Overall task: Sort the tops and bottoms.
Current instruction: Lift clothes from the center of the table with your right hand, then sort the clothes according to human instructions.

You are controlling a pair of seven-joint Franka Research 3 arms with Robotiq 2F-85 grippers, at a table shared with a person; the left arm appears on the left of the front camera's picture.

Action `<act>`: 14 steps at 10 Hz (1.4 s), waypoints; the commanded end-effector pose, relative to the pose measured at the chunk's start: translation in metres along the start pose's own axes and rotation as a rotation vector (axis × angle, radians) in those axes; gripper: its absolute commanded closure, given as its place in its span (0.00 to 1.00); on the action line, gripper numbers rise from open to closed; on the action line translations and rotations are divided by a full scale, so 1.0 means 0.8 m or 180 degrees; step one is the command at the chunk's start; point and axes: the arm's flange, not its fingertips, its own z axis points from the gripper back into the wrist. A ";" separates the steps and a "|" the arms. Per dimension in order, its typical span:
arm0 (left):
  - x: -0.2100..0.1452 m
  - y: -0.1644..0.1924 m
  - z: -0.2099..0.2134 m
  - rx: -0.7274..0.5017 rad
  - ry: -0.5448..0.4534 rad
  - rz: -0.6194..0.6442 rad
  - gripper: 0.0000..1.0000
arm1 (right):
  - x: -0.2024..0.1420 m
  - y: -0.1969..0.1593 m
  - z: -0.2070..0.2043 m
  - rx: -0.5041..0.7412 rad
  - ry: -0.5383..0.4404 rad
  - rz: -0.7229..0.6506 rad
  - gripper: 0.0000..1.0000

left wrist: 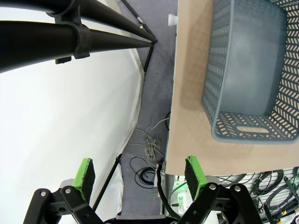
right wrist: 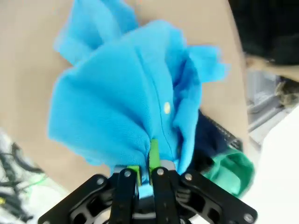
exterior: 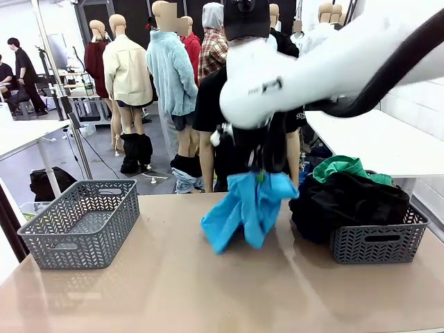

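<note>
A bright sky-blue shirt (exterior: pixel 251 208) hangs above the middle of the table, pinched at its top by my right gripper (exterior: pixel 260 177), which is shut on it. In the right wrist view the shirt (right wrist: pixel 131 102) spreads out below the gripper (right wrist: pixel 145 163), its placket and a button showing. The bottoms, a black garment (exterior: pixel 347 198) and an emerald green one (exterior: pixel 340 166), lie heaped in the grey basket (exterior: pixel 378 243) at the right; green (right wrist: pixel 231 170) and dark navy cloth (right wrist: pixel 210 140) show past the shirt. My left gripper (left wrist: pixel 140 175) stands open off the table's edge, nothing between its fingers.
An empty grey basket (exterior: pixel 83 222) stands on the table's left; the left wrist view looks down into that basket (left wrist: pixel 247 70). A person in a black top stands behind the table's far edge. The tan tabletop (exterior: pixel 208 291) is bare in front.
</note>
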 end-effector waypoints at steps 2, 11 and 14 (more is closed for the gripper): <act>0.000 -0.001 0.002 -0.0039 -0.0010 0.0044 0.00 | -0.005 -0.014 0.144 -0.0430 -0.0061 0.0167 1.00; 0.000 -0.001 0.002 -0.0039 -0.0010 0.0044 0.00 | -0.041 0.010 0.351 -0.0626 -0.0540 -0.0013 1.00; 0.000 -0.001 0.002 -0.0039 -0.0010 0.0044 0.00 | -0.041 0.010 0.351 -0.0626 -0.0540 -0.0013 1.00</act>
